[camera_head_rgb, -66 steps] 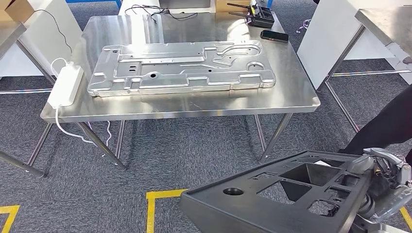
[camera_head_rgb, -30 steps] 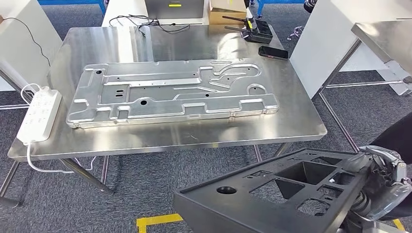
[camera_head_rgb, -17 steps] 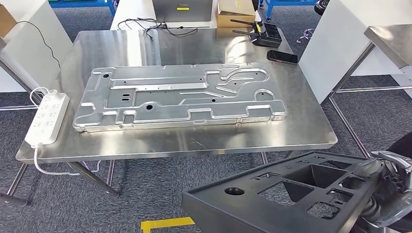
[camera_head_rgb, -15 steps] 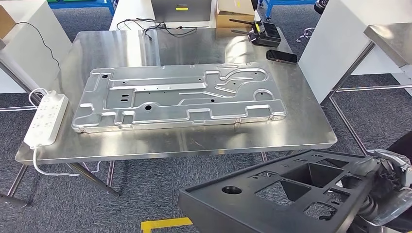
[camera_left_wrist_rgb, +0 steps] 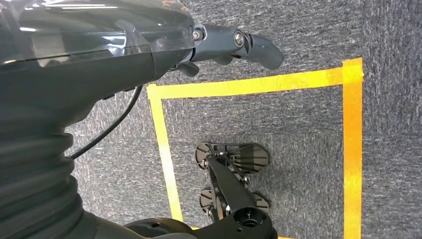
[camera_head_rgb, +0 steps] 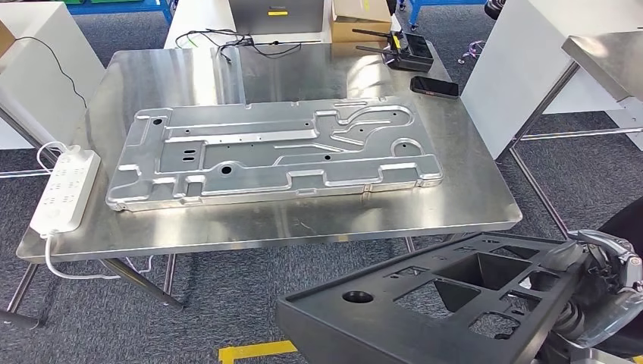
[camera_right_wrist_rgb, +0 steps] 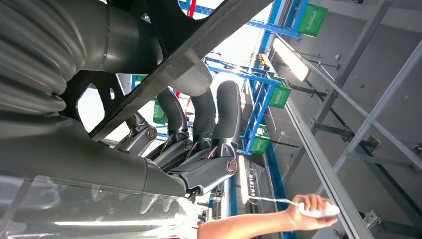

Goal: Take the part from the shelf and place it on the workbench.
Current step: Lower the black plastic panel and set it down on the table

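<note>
- A white power strip point(camera_head_rgb: 63, 191) is lying along the left edge of the steel desk point(camera_head_rgb: 318, 220), its cable hanging off the front left corner, likely kept aside so the middle stays free.
- The left hand point(camera_left_wrist_rgb: 234, 45) is hanging over grey carpet and yellow floor tape point(camera_left_wrist_rgb: 254, 85), holding nothing; whether its fingers are spread or curled, I cannot tell.
- A large stamped metal plate point(camera_head_rgb: 273, 152) is lying flat across the middle of the desk, taking most of it and leaving a bare strip along the front edge.
- A black phone point(camera_head_rgb: 434, 86) and a black controller point(camera_head_rgb: 409, 51) are sitting near the back right corner, well apart from the front strip.
- The black plastic part point(camera_head_rgb: 440, 303) is being held tilted, off the desk and just short of its front right corner.
- The right hand point(camera_head_rgb: 599, 284) is gripping the part's right end, fingers point(camera_right_wrist_rgb: 199, 119) wrapped around its edge.
- A person's hand point(camera_right_wrist_rgb: 311, 205) is holding a small white object nearby.
</note>
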Controlling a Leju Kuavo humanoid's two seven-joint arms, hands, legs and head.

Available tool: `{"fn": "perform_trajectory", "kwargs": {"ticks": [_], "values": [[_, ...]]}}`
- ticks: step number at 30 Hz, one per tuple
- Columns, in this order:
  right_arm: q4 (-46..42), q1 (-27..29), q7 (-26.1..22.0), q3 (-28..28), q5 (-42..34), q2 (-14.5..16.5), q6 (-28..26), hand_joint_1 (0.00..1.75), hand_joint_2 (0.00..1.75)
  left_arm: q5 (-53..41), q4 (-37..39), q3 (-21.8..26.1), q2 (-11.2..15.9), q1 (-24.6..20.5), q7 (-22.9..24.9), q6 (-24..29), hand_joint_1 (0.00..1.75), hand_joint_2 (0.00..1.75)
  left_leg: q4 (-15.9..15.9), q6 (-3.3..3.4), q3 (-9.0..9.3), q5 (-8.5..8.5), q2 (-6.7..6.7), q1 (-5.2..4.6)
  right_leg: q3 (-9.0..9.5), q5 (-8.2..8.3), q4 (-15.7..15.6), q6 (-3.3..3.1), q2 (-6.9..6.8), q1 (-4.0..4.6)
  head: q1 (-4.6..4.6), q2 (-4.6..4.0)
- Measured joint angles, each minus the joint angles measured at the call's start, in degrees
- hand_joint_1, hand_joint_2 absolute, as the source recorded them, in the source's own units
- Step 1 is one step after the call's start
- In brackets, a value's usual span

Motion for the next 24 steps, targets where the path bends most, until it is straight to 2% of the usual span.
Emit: {"fn": "perform_trajectory", "kwargs": {"ticks": [4, 8, 11, 17, 24], "values": [[0.3, 0.0, 2.6, -0.2, 2.7, -0.2, -0.7, 1.75, 1.75, -0.1, 0.0, 0.0, 0.0, 0.0, 0.0, 0.0, 0.00, 1.75, 0.0, 0.01, 0.01, 0.00, 0.00, -0.09, 0.01, 0.00, 0.0, 0.00, 0.00, -0.02, -0.02, 0.00], [2.4, -0.4, 9.5, -2.0, 7.0, -1.6, -0.5, 1.75, 1.75, -0.3, 0.0, 0.2, 0.0, 0.0, 0.0, 0.0, 0.00, 1.75, 0.0, 0.01, 0.03, 0.00, -0.01, -0.12, 0.06, 0.00, 0.0, 0.00, 0.00, -0.04, 0.02, 0.00], [5.6, -1.5, 13.3, -4.6, 7.4, -3.3, 1.1, 1.75, 1.75, -0.7, 0.0, 0.5, 0.0, 0.0, 0.0, -0.2, 0.00, 1.75, 0.0, 0.01, 0.05, -0.01, 0.00, -0.19, 0.08, 0.01, 0.0, 0.01, 0.00, -0.13, -0.01, 0.00], [15.1, -6.1, 17.2, -11.4, 5.4, -7.4, 6.2, 1.75, 1.75, -1.9, 0.0, 0.6, 0.0, -0.1, 0.1, -0.7, 0.00, 1.75, 0.0, 0.03, 0.08, -0.01, -0.01, -0.29, 0.09, 0.02, 0.0, 0.02, 0.00, -0.22, -0.05, 0.00], [30.6, -14.5, 20.0, -17.4, 5.8, -14.4, 12.1, 1.75, 1.75, -3.5, 0.0, 0.6, 0.0, -0.6, 0.8, -1.3, 0.00, 1.75, 0.0, 0.04, 0.11, -0.01, -0.02, -0.35, 0.10, 0.03, 0.0, 0.04, -0.01, -0.35, -0.11, 0.00]]}}
